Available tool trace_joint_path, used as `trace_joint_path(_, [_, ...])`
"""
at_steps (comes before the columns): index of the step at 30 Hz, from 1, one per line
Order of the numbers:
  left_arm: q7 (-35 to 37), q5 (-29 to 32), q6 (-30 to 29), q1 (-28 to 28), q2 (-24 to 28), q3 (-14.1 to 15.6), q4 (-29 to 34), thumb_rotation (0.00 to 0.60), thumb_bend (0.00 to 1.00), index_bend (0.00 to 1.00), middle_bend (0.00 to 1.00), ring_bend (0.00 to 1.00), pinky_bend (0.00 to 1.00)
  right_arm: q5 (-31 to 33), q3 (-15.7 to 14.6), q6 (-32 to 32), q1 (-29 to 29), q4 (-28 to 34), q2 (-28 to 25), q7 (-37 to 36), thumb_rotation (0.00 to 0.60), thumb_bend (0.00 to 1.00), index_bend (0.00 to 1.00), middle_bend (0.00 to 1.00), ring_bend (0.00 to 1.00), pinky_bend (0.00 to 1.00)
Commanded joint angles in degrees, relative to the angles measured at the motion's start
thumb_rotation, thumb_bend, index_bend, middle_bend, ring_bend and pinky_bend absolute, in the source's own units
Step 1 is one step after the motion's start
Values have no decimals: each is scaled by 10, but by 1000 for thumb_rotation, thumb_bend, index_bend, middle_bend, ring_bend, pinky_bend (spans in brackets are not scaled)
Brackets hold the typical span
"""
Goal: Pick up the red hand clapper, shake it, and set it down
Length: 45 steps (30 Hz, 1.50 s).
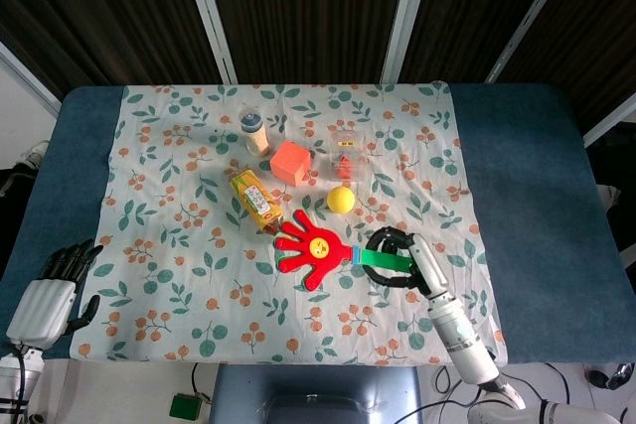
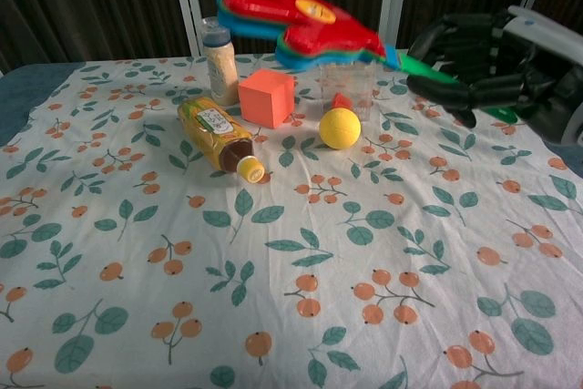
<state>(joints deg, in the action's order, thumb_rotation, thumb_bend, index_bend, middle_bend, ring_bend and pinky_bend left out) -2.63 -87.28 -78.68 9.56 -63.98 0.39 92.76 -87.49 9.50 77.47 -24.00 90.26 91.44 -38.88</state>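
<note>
Red plastic hand clapper (image 1: 310, 248) with a yellow face and green handle; black right robot hand (image 1: 397, 258); white cloth (image 1: 179, 245) printed with teal leaves and orange berries over a blue surface (image 1: 537, 206); orange cube (image 1: 289, 161); yellow ball (image 1: 341, 200)

We count one hand clapper (image 1: 316, 247), one bottle (image 1: 256, 200), one jar (image 1: 254, 132), one cube (image 1: 289, 162), one ball (image 1: 341, 200), one clear box (image 1: 346, 150).
</note>
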Motion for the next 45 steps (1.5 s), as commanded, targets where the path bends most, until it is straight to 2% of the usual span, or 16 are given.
trace_joint_path(1, [-1, -1, -1, -1, -1, 1, -1, 600, 464, 0, 0, 0, 86, -39, 47, 162, 45, -17, 58, -99, 600, 495, 884, 694, 768, 896])
trace_joint_path(5, [-1, 1, 1, 0, -2, 0, -1, 600, 463, 0, 0, 0, 86, -39, 45, 161, 41, -46, 72, -102, 600, 495, 882, 694, 767, 896])
trace_joint_path(8, [-2, 3, 4, 3, -1, -2, -1, 600, 463, 0, 0, 0, 86, -36, 36, 133, 29, -80, 80, -62, 600, 495, 881, 694, 767, 896])
trace_joint_path(11, [-2, 2, 4, 2, -2, -1, -1, 600, 463, 0, 0, 0, 86, -23, 20, 67, 8, -98, 73, -12, 600, 495, 882, 694, 767, 896])
trace_joint_path(14, [1, 2, 4, 2, -2, -1, -2, 600, 463, 0, 0, 0, 86, 33, 8, -49, -17, -89, 41, 59, 600, 495, 885, 694, 767, 897])
trace_joint_path(19, [2, 3, 3, 2, -1, -1, -3, 600, 464, 0, 0, 0, 86, 118, 2, -161, -39, -76, 17, 173, 600, 495, 886, 694, 767, 897])
trace_joint_path(26, [3, 4, 5, 3, 1, -2, -2, 600, 465, 0, 0, 0, 86, 138, 6, -163, -35, -66, 16, 197, 600, 495, 889, 694, 767, 897])
trace_joint_path(32, [2, 4, 7, 5, 0, -2, -2, 600, 466, 0, 0, 0, 86, 142, -4, -177, -45, -88, 14, 266, 600, 495, 868, 694, 745, 883])
trace_joint_path(33, [1, 4, 8, 5, 0, -2, -2, 600, 465, 0, 0, 0, 86, 145, -8, -185, -48, -93, 12, 286, 600, 495, 842, 694, 729, 872])
trace_joint_path(35, [1, 4, 8, 5, -1, -1, -1, 600, 465, 0, 0, 0, 86, 155, -13, -203, -54, -97, 7, 312, 600, 495, 697, 659, 648, 806])
trace_joint_path(37, [1, 3, 6, 4, -1, -1, -2, 600, 465, 0, 0, 0, 87, 166, -17, -225, -59, -91, -3, 325, 600, 495, 430, 521, 491, 665])
trace_joint_path(39, [3, 3, 5, 3, -1, -1, -3, 600, 464, 0, 0, 0, 87, 168, -19, -235, -62, -83, -13, 329, 600, 479, 213, 377, 336, 556])
trace_joint_path(41, [3, 3, 4, 2, -1, -1, -3, 600, 464, 0, 0, 0, 86, 165, -24, -243, -64, -77, -26, 337, 600, 418, 68, 247, 189, 432])
trace_joint_path(43, [3, 2, 3, 2, -1, 0, -3, 600, 463, 0, 0, 0, 86, 171, -28, -256, -66, -67, -43, 348, 600, 355, 6, 153, 87, 299])
trace_joint_path(45, [5, 2, 3, 2, -1, -1, -3, 600, 464, 0, 0, 0, 87, 185, -31, -272, -70, -45, -70, 366, 600, 308, 0, 82, 24, 208])
